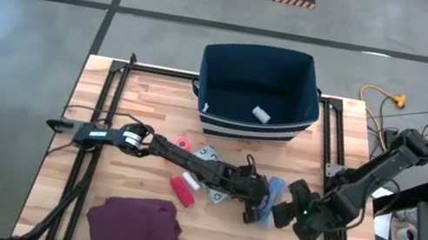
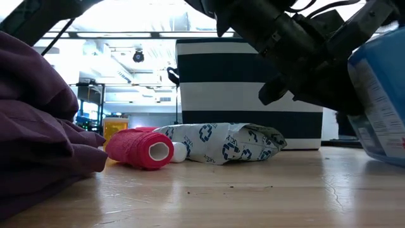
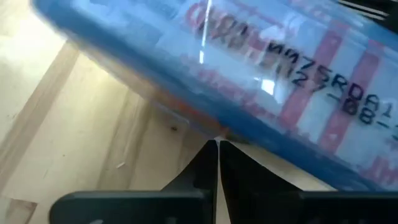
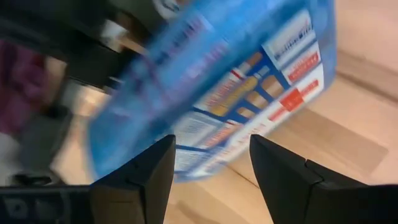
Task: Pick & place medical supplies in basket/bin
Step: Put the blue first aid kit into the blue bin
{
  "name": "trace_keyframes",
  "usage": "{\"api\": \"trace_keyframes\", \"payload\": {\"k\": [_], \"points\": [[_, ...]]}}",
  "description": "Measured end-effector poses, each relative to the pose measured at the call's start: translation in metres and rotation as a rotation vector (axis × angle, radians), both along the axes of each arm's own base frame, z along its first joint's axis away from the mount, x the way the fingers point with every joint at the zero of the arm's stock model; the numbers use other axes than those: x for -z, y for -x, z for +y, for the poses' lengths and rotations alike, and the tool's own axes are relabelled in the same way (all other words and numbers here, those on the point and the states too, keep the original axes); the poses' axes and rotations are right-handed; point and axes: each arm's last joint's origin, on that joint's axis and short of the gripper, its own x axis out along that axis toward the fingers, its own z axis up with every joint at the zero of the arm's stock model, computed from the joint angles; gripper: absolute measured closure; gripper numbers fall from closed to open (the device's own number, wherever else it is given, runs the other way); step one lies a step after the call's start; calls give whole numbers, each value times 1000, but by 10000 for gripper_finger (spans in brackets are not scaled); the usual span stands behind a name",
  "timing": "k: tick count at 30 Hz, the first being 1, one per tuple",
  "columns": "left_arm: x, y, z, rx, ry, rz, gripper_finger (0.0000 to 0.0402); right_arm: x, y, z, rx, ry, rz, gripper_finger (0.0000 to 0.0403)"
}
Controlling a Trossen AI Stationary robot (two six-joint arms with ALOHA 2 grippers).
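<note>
On the left of my worktop (image 1: 148, 91) a folded maroon cloth (image 1: 133, 225) lies at the near edge. Just past it sit a red tape roll (image 1: 182, 191) with a small white roll (image 1: 192, 181) touching it, and farther back a pink tape roll (image 1: 182, 143). A grey-white printed packet (image 1: 209, 156) lies beside these, partly under my left arm, which stretches low across the worktop.

The navy bin (image 1: 259, 93) with white stripes stands at the far edge, in the middle, with one small white item (image 1: 261, 114) already inside it.

My left pincer (image 1: 254, 207) has its fingers pressed together, their tips right up against the edge of the blue first-aid pouch (image 1: 274, 192); whether they pinch a fold of it I cannot tell. The pouch sits right of centre, in front of the bin and well apart from it, tilted rather than flat.

My right pincer (image 1: 287, 205) is at the pouch's other side, fingers (image 4: 283, 171) partly open with the pouch lying just beyond their tips.
</note>
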Motion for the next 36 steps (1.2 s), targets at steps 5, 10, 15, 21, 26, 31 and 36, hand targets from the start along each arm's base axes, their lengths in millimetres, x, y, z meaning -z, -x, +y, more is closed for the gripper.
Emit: {"api": "trace_keyframes", "payload": {"k": [5, 10, 15, 21, 26, 31, 36], "points": [[0, 0, -1, 3, -1, -4, 401, -21, 3, -5, 27, 42, -27, 204], [0, 0, -1, 4, -2, -5, 401, -28, 6, -8, 63, 26, -27, 204], [-1, -1, -1, 4, 0, -18, 401, -22, 7, -8, 146, -34, -24, 204], [-2, -1, -1, 4, 1, -25, 401, -21, 6, -7, 179, -63, -33, 204], [-3, -2, -1, 14, -11, -37, 401, -22, 4, -6, 196, -90, -52, 204], [-3, -2, -1, 15, -11, -39, 401, -22, 5, -7, 199, -67, -48, 196], [-3, -2, -1, 15, -11, -38, 401, -21, 7, -9, 181, -47, -22, 153]]}}
